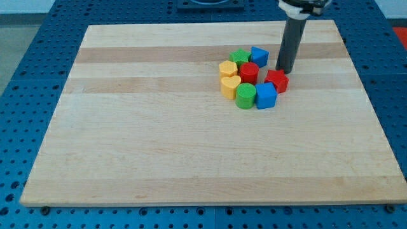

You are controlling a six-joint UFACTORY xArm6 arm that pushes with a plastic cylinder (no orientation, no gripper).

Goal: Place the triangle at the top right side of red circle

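Observation:
A red circle block sits in the middle of a tight cluster on the wooden board. A blue triangle block lies at its upper right, touching it or nearly so. My tip stands just right of the blue triangle and just above a red star block. The rod rises from the tip toward the view's top.
Around the red circle lie a green star block, a yellow hexagon block, a yellow heart block, a green circle block and a blue cube. The board's right edge is well away from the cluster.

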